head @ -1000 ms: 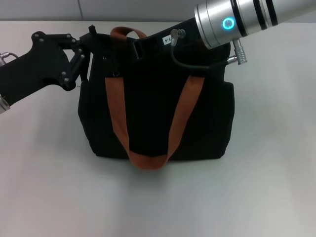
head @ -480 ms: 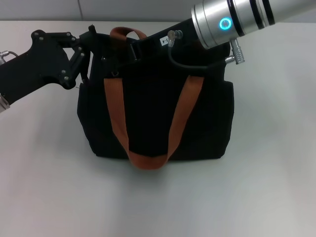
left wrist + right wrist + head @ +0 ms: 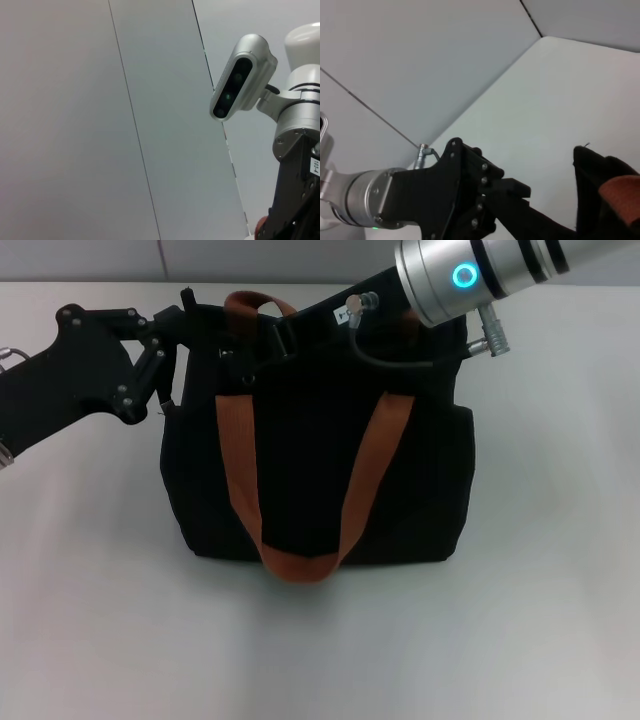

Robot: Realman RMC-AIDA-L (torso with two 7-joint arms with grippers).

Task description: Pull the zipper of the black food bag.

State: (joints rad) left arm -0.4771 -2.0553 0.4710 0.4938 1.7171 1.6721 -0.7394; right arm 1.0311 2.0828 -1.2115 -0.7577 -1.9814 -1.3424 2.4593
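The black food bag stands upright in the middle of the white table, its rust-brown handles draped down the near side. My left gripper is at the bag's top left corner, touching it. My right gripper reaches in from the upper right and lies over the bag's top edge near the far handle loop. The zipper pull is hidden. The right wrist view shows the left gripper next to the bag's corner. The left wrist view shows the right arm's wrist camera, silver wrist and black gripper body.
The white table spreads around the bag on all sides. A grey wall runs behind it. A black cable loops under the right wrist over the bag's top.
My right arm has drawn slightly back toward the upper right. The bag's top edge and the left gripper are about where they were.
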